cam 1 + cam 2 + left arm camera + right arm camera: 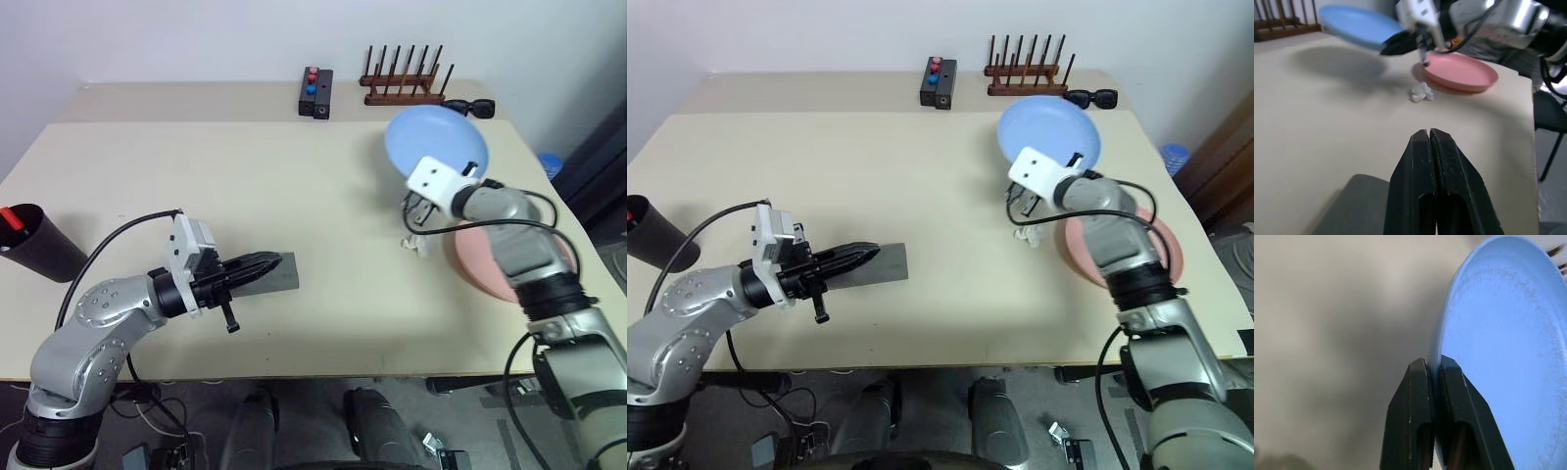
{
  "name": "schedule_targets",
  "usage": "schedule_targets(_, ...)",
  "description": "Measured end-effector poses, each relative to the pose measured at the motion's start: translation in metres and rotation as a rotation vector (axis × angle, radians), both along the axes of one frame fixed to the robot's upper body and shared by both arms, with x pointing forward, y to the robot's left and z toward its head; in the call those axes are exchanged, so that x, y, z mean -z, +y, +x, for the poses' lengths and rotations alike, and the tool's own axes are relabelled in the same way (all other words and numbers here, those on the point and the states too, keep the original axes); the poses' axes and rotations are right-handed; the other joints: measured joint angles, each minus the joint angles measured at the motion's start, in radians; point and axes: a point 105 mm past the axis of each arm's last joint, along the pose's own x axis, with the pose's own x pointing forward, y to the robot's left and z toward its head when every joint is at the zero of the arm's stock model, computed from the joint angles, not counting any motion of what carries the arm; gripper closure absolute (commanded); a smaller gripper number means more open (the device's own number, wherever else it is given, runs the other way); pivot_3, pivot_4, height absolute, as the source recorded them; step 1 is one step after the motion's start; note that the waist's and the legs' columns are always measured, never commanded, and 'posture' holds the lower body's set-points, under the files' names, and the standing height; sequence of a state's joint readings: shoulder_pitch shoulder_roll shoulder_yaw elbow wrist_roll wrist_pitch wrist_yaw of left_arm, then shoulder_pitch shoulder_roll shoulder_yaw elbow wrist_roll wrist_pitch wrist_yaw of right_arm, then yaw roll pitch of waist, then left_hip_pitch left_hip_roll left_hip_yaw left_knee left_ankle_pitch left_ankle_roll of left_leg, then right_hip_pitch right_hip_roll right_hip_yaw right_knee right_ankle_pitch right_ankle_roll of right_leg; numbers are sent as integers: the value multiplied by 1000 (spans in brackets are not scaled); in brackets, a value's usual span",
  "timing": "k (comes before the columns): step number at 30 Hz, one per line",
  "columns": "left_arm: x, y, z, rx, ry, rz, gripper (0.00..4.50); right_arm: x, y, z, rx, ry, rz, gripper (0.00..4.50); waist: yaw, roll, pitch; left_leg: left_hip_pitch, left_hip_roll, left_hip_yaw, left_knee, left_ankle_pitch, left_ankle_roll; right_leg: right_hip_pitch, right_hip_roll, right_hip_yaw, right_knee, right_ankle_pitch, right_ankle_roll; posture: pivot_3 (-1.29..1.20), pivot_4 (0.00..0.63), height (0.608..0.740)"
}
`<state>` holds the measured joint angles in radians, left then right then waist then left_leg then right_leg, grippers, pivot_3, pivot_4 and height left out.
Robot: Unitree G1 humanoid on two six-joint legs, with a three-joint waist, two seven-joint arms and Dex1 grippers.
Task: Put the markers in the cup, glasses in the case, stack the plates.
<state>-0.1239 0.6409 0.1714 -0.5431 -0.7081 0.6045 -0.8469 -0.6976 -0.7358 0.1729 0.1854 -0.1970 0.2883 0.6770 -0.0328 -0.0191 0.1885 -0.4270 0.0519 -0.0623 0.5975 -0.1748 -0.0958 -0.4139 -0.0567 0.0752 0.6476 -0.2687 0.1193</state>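
Note:
My right gripper (1432,367) is shut on the rim of the light blue plate (436,142) and holds it tilted above the table. The pink plate (485,264) lies on the table at the right, partly under my right arm. My left gripper (263,262) is shut with nothing in it, its tips over the grey case (284,276), which lies closed near the front. At the left edge the black cup (37,250) leans, with a red-capped marker (12,217) in it. The glasses are at the back right.
A small white crumpled scrap (416,245) lies left of the pink plate. At the back stand a black box with red and blue buttons (315,93), a wooden peg rack (407,86) and black sunglasses (470,106).

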Motion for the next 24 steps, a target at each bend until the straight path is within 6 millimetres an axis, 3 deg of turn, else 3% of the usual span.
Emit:
schedule_targets(5, -6, 4, 9, 13, -3, 1, 4500, -6, -54, -55, 19, 120, -39, 4484, 17, 0, 0, 1, -1, 1, 0, -1, 1, 1, -1, 0, -3, -1, 0, 0, 150, 740)
schedule_targets(8, -10, 1, 16, 39, -7, -5, 4500, 7, -84, -93, 65, 246, -64, 4484, 16, 0, 0, 2, -1, 2, 0, -1, 1, 2, -1, 1, -2, 0, 0, 0, 150, 740)
schedule_targets(11, -11, -1, 22, 55, -3, -3, 4500, 21, -96, -117, 95, 342, -55, 4484, 5, 0, 0, 3, -1, 2, 1, -1, 1, 3, -1, 1, -2, 0, 0, 0, 150, 740)
schedule_targets(15, -7, -8, 21, 90, 8, 6, 4500, 34, -94, -133, 94, 417, -44, 4484, -14, 0, 0, 3, -1, 2, 1, -1, 1, 3, -1, 1, -2, 0, 0, 0, 150, 740)
schedule_targets(18, -7, -9, 21, 93, 8, 5, 4500, 36, -92, -134, 104, 434, -12, 3538, -13, 0, 0, 3, -1, 2, 1, -1, 1, 3, -1, 1, -2, 0, 0, 0, 150, 740)
schedule_targets(24, -6, -9, 19, 90, 9, 11, 4500, 29, -82, -128, 75, 414, 12, 518, -10, 0, 1, 3, -1, 2, 2, -1, 1, 3, -2, 1, -2, 0, 0, 0, 150, 740)
